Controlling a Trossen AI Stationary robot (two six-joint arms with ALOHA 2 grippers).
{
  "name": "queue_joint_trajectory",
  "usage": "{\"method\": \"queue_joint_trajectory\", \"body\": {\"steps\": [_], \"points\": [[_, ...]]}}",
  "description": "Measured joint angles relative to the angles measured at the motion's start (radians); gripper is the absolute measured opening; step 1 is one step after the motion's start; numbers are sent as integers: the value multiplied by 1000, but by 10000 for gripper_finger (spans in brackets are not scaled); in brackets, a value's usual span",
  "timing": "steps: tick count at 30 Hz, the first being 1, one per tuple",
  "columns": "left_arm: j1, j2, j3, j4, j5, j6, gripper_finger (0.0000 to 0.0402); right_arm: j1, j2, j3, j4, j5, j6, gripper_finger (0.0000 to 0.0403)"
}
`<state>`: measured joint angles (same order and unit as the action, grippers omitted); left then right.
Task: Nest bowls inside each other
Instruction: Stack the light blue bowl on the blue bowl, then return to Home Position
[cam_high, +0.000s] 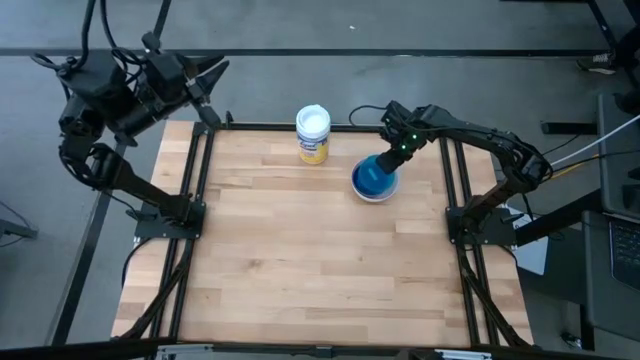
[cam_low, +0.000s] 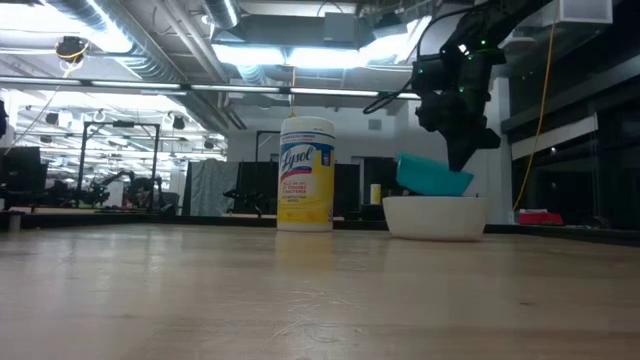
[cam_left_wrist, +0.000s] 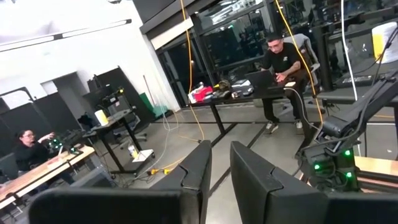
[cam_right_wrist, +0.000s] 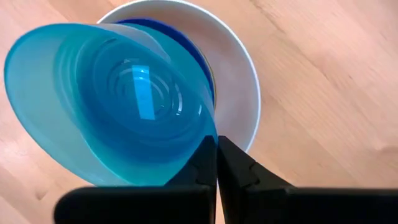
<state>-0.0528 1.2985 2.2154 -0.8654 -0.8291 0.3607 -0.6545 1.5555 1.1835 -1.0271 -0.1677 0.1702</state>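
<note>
A white bowl (cam_high: 378, 193) stands at the table's far right, with a dark blue bowl (cam_right_wrist: 186, 38) nested in it. A teal bowl (cam_right_wrist: 112, 102) hangs tilted over them, its opening turned partly sideways, and my right gripper (cam_right_wrist: 216, 144) is shut on it. In the low view the teal bowl (cam_low: 433, 175) slants just above the white bowl (cam_low: 435, 216); whether it touches what lies inside I cannot tell. My left gripper (cam_left_wrist: 219, 168) is raised beyond the table's far left corner (cam_high: 212, 78), pointing level, with a narrow gap between its fingers and nothing in it. My right gripper pinches the teal bowl's rim (cam_right_wrist: 206, 134) between its two fingers, at their free ends. The fingers come steeply from above, pointing down. The bowl hangs tilted beside and below the fingers, its low side over the white bowl's opening (cam_low: 440, 193).
An upright yellow-labelled container with a white lid (cam_high: 313, 133) stands just left of the bowls at the far edge (cam_low: 305, 175). The wooden top (cam_high: 300, 260) stretches bare toward the near edge. Beyond the table a person sits at a desk (cam_left_wrist: 283, 62).
</note>
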Motion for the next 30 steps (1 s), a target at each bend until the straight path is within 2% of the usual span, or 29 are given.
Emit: {"method": "queue_joint_trajectory", "body": {"steps": [17,20,30], "points": [[0,14,0,0,8,9,55,-2,1,0,16,-9,-19,10],[0,14,0,0,8,9,53,4,1,0,17,-16,-21,37],[0,14,0,0,8,19,56,9,1,0,16,-16,-1,162]]}}
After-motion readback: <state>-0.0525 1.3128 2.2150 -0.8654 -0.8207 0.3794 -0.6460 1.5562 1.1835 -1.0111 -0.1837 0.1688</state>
